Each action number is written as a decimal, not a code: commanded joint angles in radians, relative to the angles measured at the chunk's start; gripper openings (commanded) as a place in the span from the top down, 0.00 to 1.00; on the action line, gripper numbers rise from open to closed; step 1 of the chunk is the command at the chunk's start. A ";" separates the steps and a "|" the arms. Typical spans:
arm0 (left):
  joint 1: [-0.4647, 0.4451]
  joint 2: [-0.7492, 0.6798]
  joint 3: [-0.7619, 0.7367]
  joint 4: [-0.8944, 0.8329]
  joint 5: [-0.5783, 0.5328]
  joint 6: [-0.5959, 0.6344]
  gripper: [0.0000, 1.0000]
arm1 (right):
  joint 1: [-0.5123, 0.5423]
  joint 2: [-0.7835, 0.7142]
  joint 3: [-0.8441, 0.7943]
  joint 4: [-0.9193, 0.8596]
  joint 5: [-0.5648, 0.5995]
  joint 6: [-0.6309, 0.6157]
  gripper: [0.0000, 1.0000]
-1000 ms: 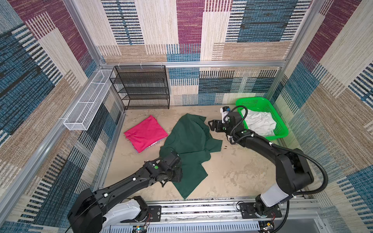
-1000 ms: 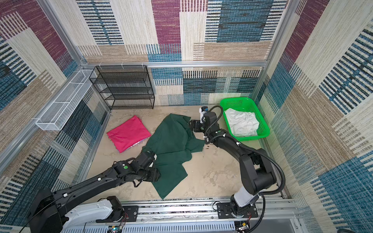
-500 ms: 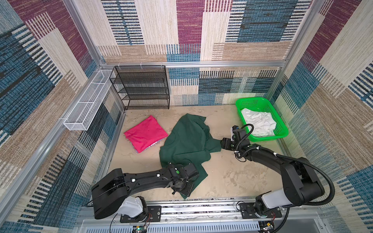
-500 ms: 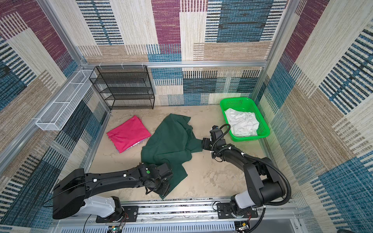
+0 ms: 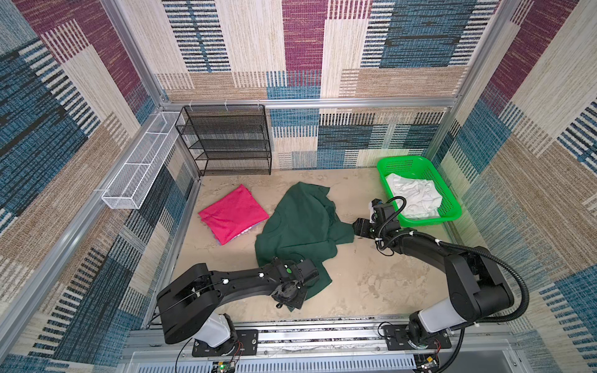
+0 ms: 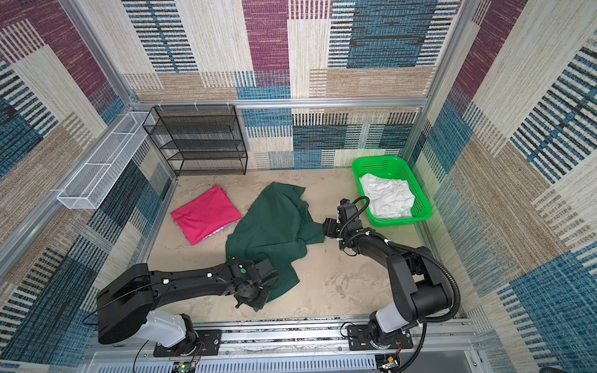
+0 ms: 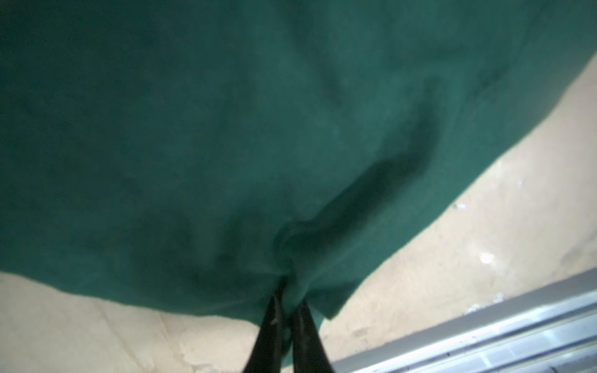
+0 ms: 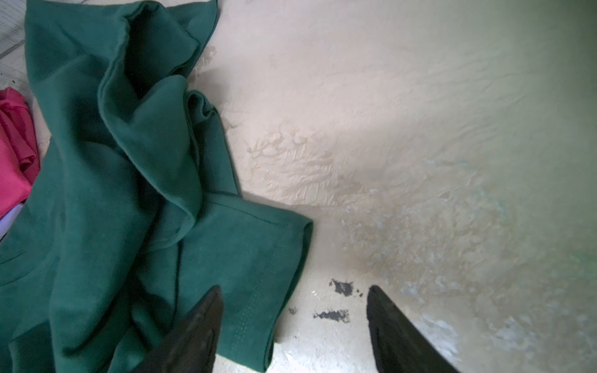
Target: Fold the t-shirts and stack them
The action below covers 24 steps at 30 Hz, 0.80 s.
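Note:
The dark green t-shirt [image 5: 303,222] [image 6: 274,222] lies crumpled mid-floor. My left gripper [image 7: 289,298] is shut on its near hem, and the cloth [image 7: 226,129] puckers at the fingertips; in both top views that gripper [image 5: 289,295] [image 6: 252,295] sits low at the shirt's near corner. My right gripper [image 8: 294,290] [image 5: 355,226] [image 6: 326,226] is open at the shirt's right sleeve [image 8: 258,264], one finger over the sleeve hem and one over bare floor. The magenta-pink t-shirt [image 5: 234,213] [image 6: 206,214] [image 8: 13,155] lies folded to the left, touching the green one's edge.
A bright green lattice basket [image 5: 426,221] holding white cloth [image 5: 415,195] stands at the back right, close behind my right wrist. A black mesh shelf [image 5: 226,142] stands against the back wall, with a white wire basket [image 5: 142,164] on the left wall. An aluminium rail [image 5: 323,336] runs along the front.
My left gripper slid to the green shirt's near hem and shut on it. My right gripper came forward from beside the basket to the shirt's right sleeve, jaws a little narrower.

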State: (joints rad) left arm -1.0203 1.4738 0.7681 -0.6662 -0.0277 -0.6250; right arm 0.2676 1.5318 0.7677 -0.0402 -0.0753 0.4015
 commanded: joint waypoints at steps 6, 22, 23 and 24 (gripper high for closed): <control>0.098 -0.161 -0.025 -0.033 -0.120 -0.017 1.00 | -0.007 0.125 0.058 0.050 -0.038 -0.030 0.46; 0.128 -0.291 -0.062 -0.059 -0.135 -0.039 1.00 | -0.007 0.289 0.131 0.108 -0.077 -0.045 0.75; 0.133 -0.295 -0.060 -0.061 -0.135 -0.041 1.00 | -0.008 0.289 0.135 0.105 -0.092 -0.048 0.83; 0.138 -0.302 -0.053 -0.063 -0.135 -0.042 1.00 | -0.007 0.283 0.137 0.104 -0.103 -0.052 0.93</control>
State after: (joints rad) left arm -0.8909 1.1847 0.7067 -0.7120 -0.1532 -0.6544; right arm 0.2596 1.8137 0.8951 0.0814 -0.1387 0.3649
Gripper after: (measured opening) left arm 0.056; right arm 0.129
